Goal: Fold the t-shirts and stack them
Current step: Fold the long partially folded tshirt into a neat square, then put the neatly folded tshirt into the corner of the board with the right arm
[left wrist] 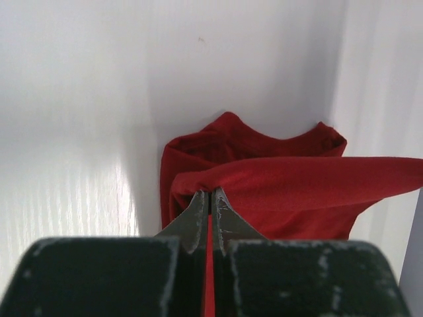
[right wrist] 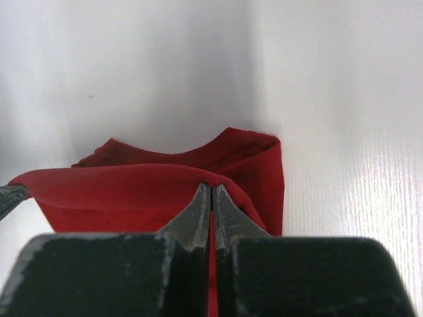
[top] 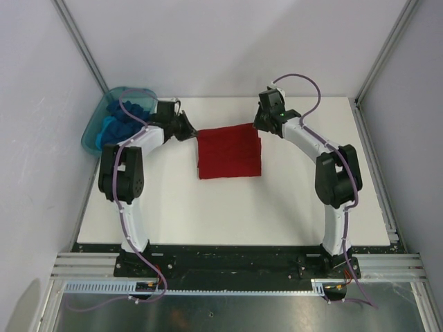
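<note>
Two far corners of the red shirt (top: 229, 152), half folded on the bench (top: 228, 207), sit pinched tight in the left tool (left wrist: 210, 197) and right tool (right wrist: 211, 193); moving both level should keep the fold square.

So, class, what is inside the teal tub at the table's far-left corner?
Crumpled blue t-shirts fill the tub. How many, and the tub's bottom, are hidden beneath the heap.

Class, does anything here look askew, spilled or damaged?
Nothing stands out. The red t-shirt lies part-folded, its far edge pinched by the left gripper and right gripper; blue t-shirts sit crumpled in the tub.
</note>
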Robot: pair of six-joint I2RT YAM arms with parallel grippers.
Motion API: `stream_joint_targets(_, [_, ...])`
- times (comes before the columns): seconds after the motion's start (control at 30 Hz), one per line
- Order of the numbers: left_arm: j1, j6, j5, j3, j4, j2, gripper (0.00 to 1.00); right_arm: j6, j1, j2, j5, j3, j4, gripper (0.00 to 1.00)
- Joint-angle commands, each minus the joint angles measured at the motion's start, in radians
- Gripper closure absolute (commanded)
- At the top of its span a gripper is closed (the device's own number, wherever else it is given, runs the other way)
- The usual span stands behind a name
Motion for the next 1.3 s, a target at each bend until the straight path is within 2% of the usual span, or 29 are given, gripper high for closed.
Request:
stream_joint_targets(0.0, [0.014,0.029,0.024,0.115,0.013,0.081,0.96,-0.005,-0.031,0.084,0.048,0.073,0.015,1.00])
stream_joint_targets(0.07, [0.013,0.033,0.033,0.156,0.012,0.116,0.82,-0.006,-0.051,0.141,0.040,0.124,-0.008,0.87])
stream_joint_targets(0.13, [0.014,0.046,0.039,0.182,0.012,0.123,0.62,-0.012,-0.069,0.183,0.030,0.179,-0.039,0.67])
stream_joint_targets(0.2, [0.014,0.062,0.025,0.180,0.011,0.093,0.45,-0.028,-0.079,0.210,0.026,0.246,-0.084,0.52])
stream_joint_targets(0.27, [0.014,0.075,0.012,0.156,0.010,0.041,0.36,-0.045,-0.081,0.221,0.026,0.308,-0.136,0.46])
stream_joint_targets(0.33, [0.012,0.077,0.003,0.111,0.009,-0.022,0.34,-0.051,-0.077,0.200,0.028,0.330,-0.164,0.46])
stream_joint_targets(0.43, [-0.010,0.068,0.001,0.011,0.007,-0.130,0.40,-0.050,-0.057,0.132,0.017,0.279,-0.164,0.50])
stream_joint_targets(0.57, [-0.074,0.054,-0.001,-0.117,0.005,-0.234,0.62,-0.007,-0.014,0.033,-0.031,0.141,-0.155,0.59])
stream_joint_targets(0.67, [-0.123,0.030,0.024,-0.168,0.006,-0.250,0.75,0.054,0.021,-0.054,-0.089,-0.026,-0.087,0.64])
stream_joint_targets(0.77, [-0.175,0.001,0.060,-0.184,0.008,-0.225,0.84,0.123,0.038,-0.121,-0.148,-0.180,-0.022,0.70])
stream_joint_targets(0.93, [-0.261,-0.028,0.102,-0.155,0.021,-0.128,0.89,0.177,0.050,-0.150,-0.196,-0.332,0.020,0.78])
stream_joint_targets(1.27, [-0.312,-0.054,0.096,-0.158,0.048,-0.006,0.90,0.211,0.048,-0.129,-0.227,-0.470,0.075,0.82])
